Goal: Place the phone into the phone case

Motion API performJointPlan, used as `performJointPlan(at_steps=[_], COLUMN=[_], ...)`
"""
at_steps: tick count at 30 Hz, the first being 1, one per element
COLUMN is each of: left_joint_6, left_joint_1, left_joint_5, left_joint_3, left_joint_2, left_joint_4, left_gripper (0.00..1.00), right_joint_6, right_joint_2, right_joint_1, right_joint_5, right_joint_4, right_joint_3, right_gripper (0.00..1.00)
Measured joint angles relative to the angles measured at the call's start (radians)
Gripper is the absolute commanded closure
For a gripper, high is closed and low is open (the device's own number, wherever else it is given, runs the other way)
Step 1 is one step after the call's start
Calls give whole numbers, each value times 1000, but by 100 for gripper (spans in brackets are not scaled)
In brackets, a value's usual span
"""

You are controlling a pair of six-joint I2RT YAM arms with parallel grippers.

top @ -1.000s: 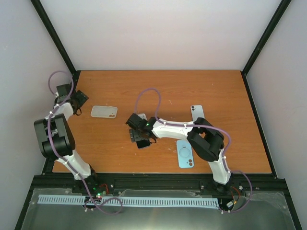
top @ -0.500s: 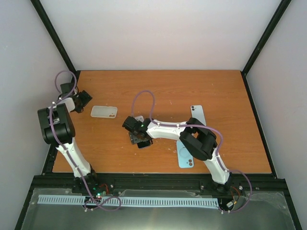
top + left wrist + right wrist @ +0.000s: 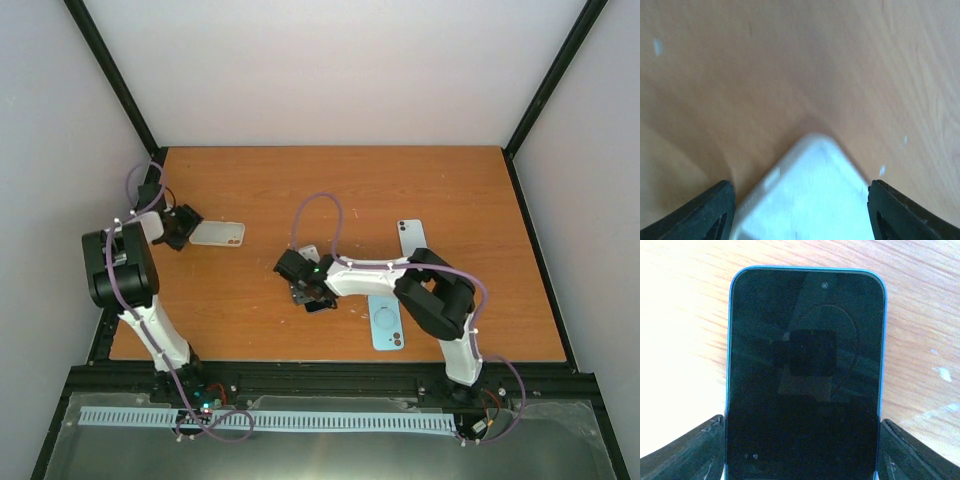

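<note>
1. So, the right gripper (image 3: 800, 442) has the phone (image 3: 805, 365) between its jaws, one finger at each long edge: wide, holding the phone screen-up, low over the table (image 3: 330, 190) near the middle.
2. The left gripper (image 3: 800, 205) is spread wide, holding nothing; a corner of the white case (image 3: 807, 185) sits between its open fingers (image 3: 705, 212).
3. The white case lies flat at back-left, well apart from the phone. A blue case (image 3: 386, 322) lies near the front and a pale blue slab (image 3: 411, 236) behind it (phone or case, cannot tell).
4. Step in hand, as I judge it: the left secures the white case while the right carries the phone.
5. To do it well: centre the left jaws on the case's short end before closing, since only a corner is in. Keep the right grip square so the phone doesn't twist.
6. Versus a second ago: the left gripper has swung from the back-left corner to the case's end. The right gripper and phone have shifted right and slightly nearer. All the cases are unmoved.
</note>
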Motion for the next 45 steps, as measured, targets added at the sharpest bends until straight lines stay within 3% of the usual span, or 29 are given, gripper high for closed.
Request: performJointPlan(at_steps=[11,17,20,33,37,45], left_joint_6=[-121,-116,-58,186,224,244], left_joint_1=[-139,-231,-227,-111,-103,-103], left_joint_5=[123,246,222,58,45,105], left_joint_3=[-346,-398,-366,171,245,228], left_joint_2=[-303,-457,-485,-65,39,101], left_joint_4=[0,44,40,-9,-52,-137], left_gripper=[26,24,23,23,24,27], right_joint_6=[0,0,0,4,4,4], right_joint_2=[-210,-259,-261,-308,-326,-356], right_joint_1=[-93,-109,-110,-110,-110,-110], right_joint_5=[-1,-4,-12,-55,-51,-33], right_joint_4=[79,103,119,138,131,115], right_joint_3=[-293,-356,-358,-367,-365,-364], right_gripper=[37,38,38,38,38,39])
